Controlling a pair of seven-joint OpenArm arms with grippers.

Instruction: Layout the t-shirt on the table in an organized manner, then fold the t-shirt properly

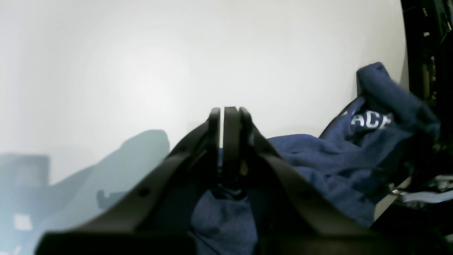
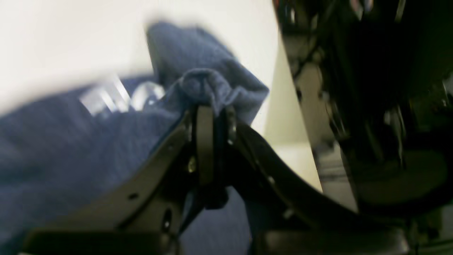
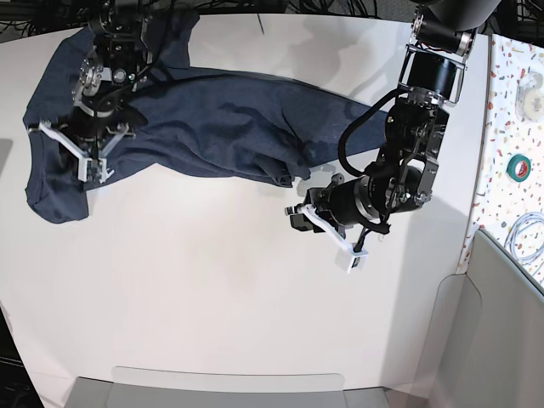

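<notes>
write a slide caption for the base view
The right gripper, not the left, pinches the navy t-shirt, draped loosely across the white table.

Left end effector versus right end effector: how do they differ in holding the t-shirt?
Left end effector is closed on nothing just off the t-shirt's edge near the table's middle; right end effector clamps a bunched fold near the far side. The left points sideways, the right toward the table's near edge. Both are shut, only the right on cloth.

The left gripper has its jaws pressed together, pointing toward nine o'clock, while the right gripper (also clamped tight) points down toward six o'clock.
</notes>
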